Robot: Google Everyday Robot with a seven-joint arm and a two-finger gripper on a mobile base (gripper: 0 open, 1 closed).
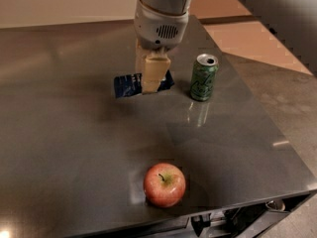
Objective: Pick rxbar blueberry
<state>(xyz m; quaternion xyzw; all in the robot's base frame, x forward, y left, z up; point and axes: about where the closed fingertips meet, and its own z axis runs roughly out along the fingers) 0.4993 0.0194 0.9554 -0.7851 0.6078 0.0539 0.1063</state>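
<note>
The rxbar blueberry [128,85], a flat dark navy wrapper with white lettering, hangs level between the fingers of my gripper [150,86], clear of the dark table [69,148]. The gripper is shut on the bar around its middle. The tan fingers [154,72] cover the bar's centre, and its two ends stick out left and right. The white arm comes down from the top of the view.
A green soda can [203,77] stands upright just to the right of the gripper. A red apple [164,184] sits near the table's front edge. The table's right edge drops to a tan floor [292,98].
</note>
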